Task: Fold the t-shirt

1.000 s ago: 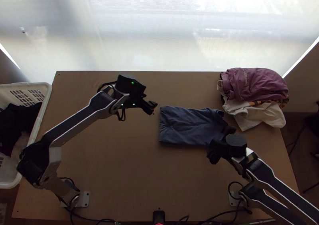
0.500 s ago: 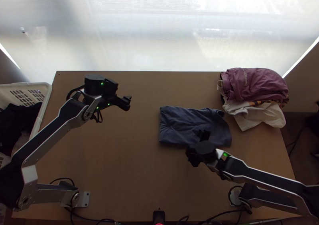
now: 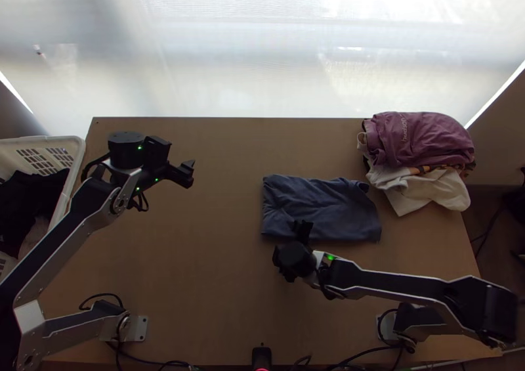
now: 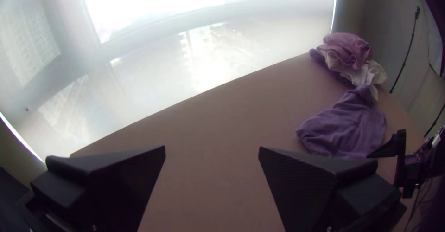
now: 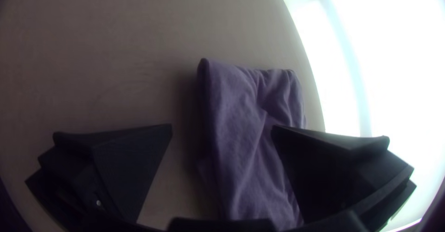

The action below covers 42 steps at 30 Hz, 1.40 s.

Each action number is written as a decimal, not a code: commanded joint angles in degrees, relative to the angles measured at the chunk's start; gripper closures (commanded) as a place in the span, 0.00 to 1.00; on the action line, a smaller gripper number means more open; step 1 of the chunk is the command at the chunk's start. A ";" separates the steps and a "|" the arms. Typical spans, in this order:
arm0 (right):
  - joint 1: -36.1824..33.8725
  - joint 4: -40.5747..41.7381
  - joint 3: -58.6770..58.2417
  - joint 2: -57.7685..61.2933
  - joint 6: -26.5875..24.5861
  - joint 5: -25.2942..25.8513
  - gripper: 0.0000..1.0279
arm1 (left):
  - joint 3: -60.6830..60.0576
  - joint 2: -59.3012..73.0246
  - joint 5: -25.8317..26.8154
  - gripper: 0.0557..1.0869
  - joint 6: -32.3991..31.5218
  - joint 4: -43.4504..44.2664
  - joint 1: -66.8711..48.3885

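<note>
At two o'clock, the creased, rectangular blue fabric t-shirt (image 3: 320, 207) lies folded; black left gripper (image 3: 189, 173) and right gripper (image 3: 291, 251), fingers apart, have moved nine-ward.

We see a slate-blue t-shirt (image 3: 318, 207), a mauve garment (image 3: 430, 134) with pale lettering, cream-white cloth (image 3: 436, 192); a white basket (image 3: 79, 153), black clothes (image 3: 23, 197), a brown table (image 3: 197, 253)

The top view looked steeply down from high over the table's (image 3: 197, 272) near edge, the left wrist view across toward its far right corner, and the right wrist view (much the closest) down and leftward, all sharing the t-shirt (image 3: 315, 203).
</note>
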 commanded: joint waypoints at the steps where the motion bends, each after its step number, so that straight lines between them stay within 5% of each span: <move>1: 1.27 2.26 1.70 5.41 0.12 2.43 0.04 | -2.71 -2.85 -0.26 0.05 0.66 0.06 1.83; 25: -6.91 19.75 1.79 17.36 -14.91 8.32 0.04 | -7.54 -6.36 -0.44 0.05 1.54 1.55 4.65; 38: -8.75 23.26 3.72 22.72 -15.79 9.02 0.05 | -9.21 -7.24 -0.35 0.05 3.21 2.08 6.58; 42: -8.23 24.23 3.90 23.08 -15.70 9.11 0.18 | -9.56 -7.59 -0.35 0.05 3.38 2.08 6.49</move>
